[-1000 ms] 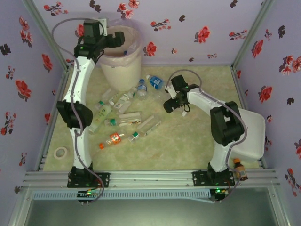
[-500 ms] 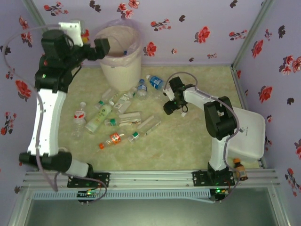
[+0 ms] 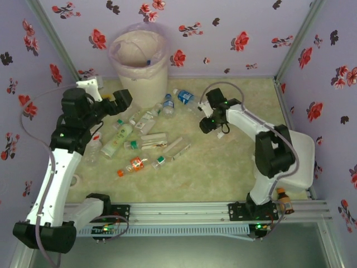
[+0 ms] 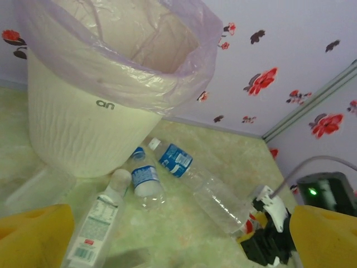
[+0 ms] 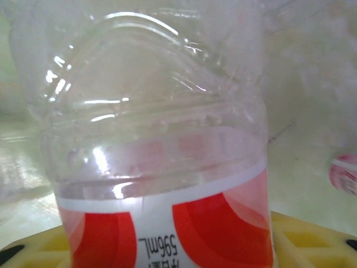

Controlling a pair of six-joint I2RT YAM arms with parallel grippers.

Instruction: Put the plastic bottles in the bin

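— Bottles [image 3: 142,137] everywhere, look: a loose heap left of centre on the tabletop [image 3: 223,167], and a few right up against the foot of the bin [image 3: 159,70] at the upper left.

— And the arms?

— The right pincer [image 3: 207,125] sits just right of centre. In its own camera a clear bottle with a red-and-white label [image 5: 162,167] is pressed up to the lens, resting on the yellow finger pads [image 5: 312,237]. I'd say it's closed on that one.

— Which way to the bin from there?

— Up and to the left in the overhead frame, well apart, with a blue-labelled bottle [image 3: 184,97] lying between. That's the whole matter, I reckon. It has to carry the bottle up-left and high enough to clear the rim, since the bin stands much taller than anything else on the tabletop.

— The left arm looks closer.

— It is. The left pincer [image 3: 124,98] hangs just beside the bin's lower left wall, but its yellow fingers [image 4: 39,229] are spread wide with nothing between them. The nearest bottles lie down and to its right, on their sides, their long axes mostly slanting from lower left to upper right.
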